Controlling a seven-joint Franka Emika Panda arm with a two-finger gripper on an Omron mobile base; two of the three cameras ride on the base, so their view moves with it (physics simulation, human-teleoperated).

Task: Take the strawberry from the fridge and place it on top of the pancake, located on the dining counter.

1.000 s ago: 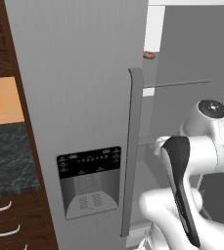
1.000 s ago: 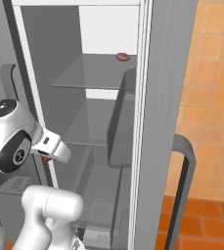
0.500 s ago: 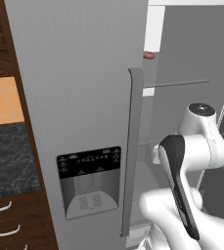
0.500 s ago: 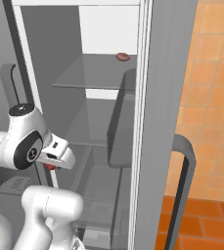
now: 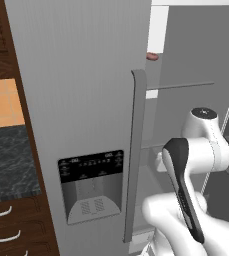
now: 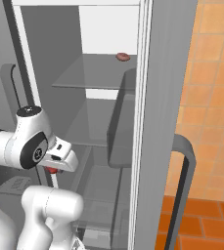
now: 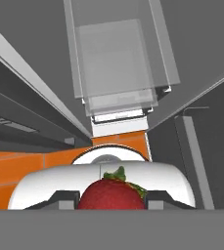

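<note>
The strawberry (image 7: 112, 194), dark red with a green leaf cap, sits between my fingertips at the bottom of the hand view. My gripper (image 7: 112, 199) is shut on it. In the right base view the strawberry (image 6: 51, 170) shows as a red spot under my hand, and the gripper (image 6: 53, 168) hangs in front of the lower shelves of the open fridge (image 6: 99, 117). The hand points down toward the orange floor. The fridge's left door (image 5: 76, 100) is shut. The pancake and the dining counter are out of view.
A pinkish oblong item (image 6: 123, 57) lies on the upper glass shelf (image 6: 91, 80). The open right door (image 6: 165, 97) with its curved handle (image 6: 184, 185) stands close on my right. The left door's long handle (image 5: 136, 150) and dispenser panel (image 5: 91, 182) are beside my arm. A dark counter (image 5: 8, 160) is left.
My hand has sunk a little and drawn back from the shelves with the strawberry still in it. The fridge and the pink item have not moved.
</note>
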